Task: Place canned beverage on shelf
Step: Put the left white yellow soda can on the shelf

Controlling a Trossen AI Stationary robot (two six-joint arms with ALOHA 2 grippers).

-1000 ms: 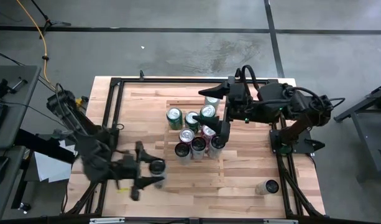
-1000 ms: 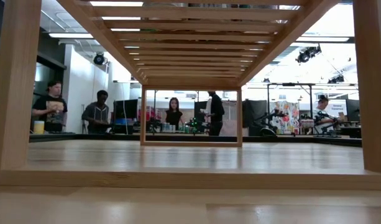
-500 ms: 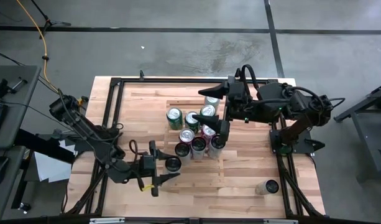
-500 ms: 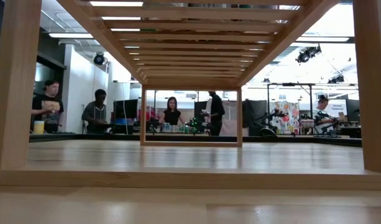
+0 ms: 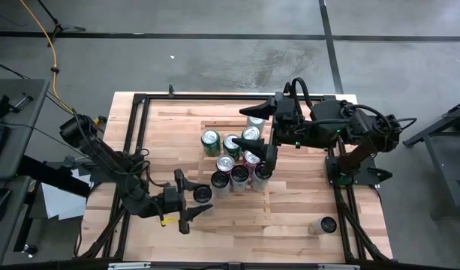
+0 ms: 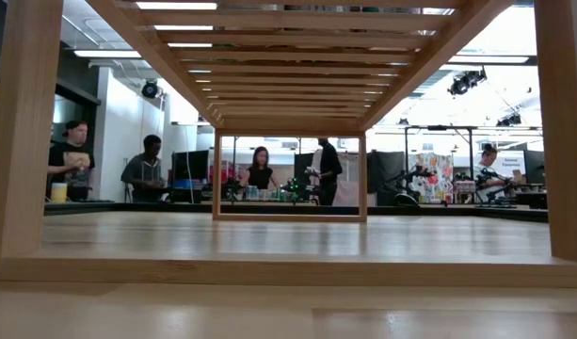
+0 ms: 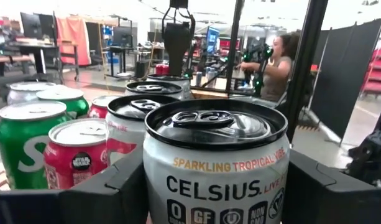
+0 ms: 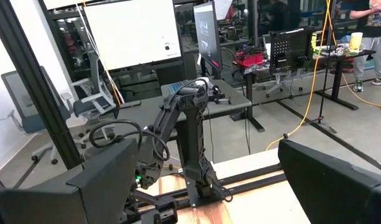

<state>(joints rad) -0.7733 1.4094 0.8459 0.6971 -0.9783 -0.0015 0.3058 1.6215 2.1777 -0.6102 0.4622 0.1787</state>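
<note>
1. The left gripper (image 5: 190,204) pinches a white can (image 7: 216,167): in the left wrist view the can fills the gap between the two dark fingers (image 7: 100,198), upright, its black lid above them.

2. Over the last second this gripper has come down a little and edged toward the middle; the held can (image 5: 202,194) now sits just beside the front row of the can cluster (image 5: 235,159). That suggests the carry is nearly over and the release is next.

3. The cluster stands on the shelf (image 5: 214,124), the slatted rack at the table's middle; the held can is at its front-left edge.

4. The right gripper (image 5: 264,166) hangs over the cluster's right side, unmoved, with its fingers spread and empty in its wrist view.

5. Another can (image 5: 322,225) stands well apart at the table's right front.
</note>
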